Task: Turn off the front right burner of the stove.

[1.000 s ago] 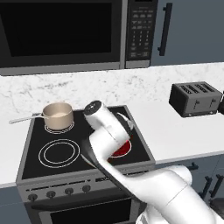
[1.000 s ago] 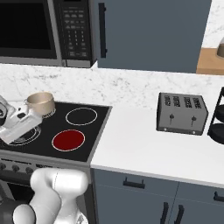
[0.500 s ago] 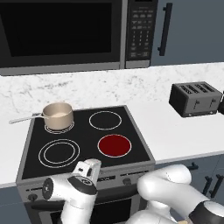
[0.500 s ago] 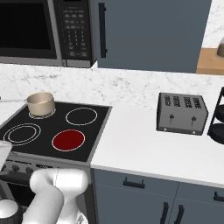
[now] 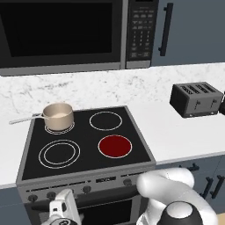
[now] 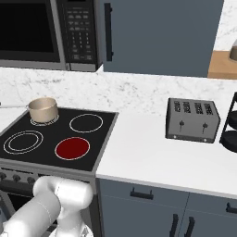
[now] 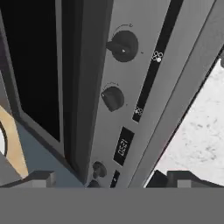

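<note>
The stove [image 5: 136,132] is a black glass-top range, and its front right burner [image 5: 114,146] glows deep red, as also seen in the right base view [image 6: 72,148]. Small dark knobs [image 5: 86,189] line its grey front panel. My gripper [image 5: 64,210] hangs low before the panel's left end, below the knob row. The hand view is rolled sideways: two knobs [image 7: 124,46] [image 7: 113,97] and a small display [image 7: 123,148] run up the panel. My gripper [image 7: 107,181] is open, fingertips [image 7: 40,178] wide apart, nothing between them and no knob touched.
A tan saucepan [image 5: 57,116] sits on the rear left zone. A black microwave [image 5: 66,33] hangs above the stove. A dark toaster [image 5: 196,99] stands on the white counter [image 5: 176,136] to the right. The dark oven door window [image 7: 35,65] lies below the panel.
The arm has swung from above the cooktop down in front of the stove, and the hand now sits lower at the panel's left end. The burner stays red.
</note>
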Motion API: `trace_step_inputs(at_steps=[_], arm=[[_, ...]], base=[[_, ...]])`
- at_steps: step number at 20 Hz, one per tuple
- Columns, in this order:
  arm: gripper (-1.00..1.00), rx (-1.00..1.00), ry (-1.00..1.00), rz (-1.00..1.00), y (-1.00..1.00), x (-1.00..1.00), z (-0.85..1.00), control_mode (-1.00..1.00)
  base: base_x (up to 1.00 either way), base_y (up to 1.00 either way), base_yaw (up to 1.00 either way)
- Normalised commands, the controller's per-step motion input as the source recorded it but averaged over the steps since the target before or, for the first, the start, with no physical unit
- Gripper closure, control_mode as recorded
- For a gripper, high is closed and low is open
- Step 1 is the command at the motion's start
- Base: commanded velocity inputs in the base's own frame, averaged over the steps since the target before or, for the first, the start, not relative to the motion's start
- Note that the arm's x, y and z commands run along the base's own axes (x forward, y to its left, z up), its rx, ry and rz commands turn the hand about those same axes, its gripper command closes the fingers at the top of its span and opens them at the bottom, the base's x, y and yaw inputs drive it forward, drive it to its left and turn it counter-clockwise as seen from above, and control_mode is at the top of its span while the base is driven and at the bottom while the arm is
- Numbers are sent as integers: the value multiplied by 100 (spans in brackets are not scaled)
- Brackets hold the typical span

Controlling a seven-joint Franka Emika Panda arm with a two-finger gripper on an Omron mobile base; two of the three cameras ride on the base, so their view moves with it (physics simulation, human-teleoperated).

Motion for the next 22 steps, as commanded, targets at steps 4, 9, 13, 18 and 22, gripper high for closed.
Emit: trace_step_inputs(at_steps=[4, 9, 13, 18, 22], arm=[[-100, -31, 12, 31, 22, 13, -60, -100], [-100, -11, 9, 16, -3, 15, -38, -100], [-100, 0, 0, 5, -41, 21, -9, -100], [-100, 1, 0, 0, -67, 35, 0, -100], [-100, 1, 0, 0, -67, 44, 0, -100]], base=[[0, 0, 0], [0, 0, 0], [0, 0, 0], [0, 0, 0], [0, 0, 0]])
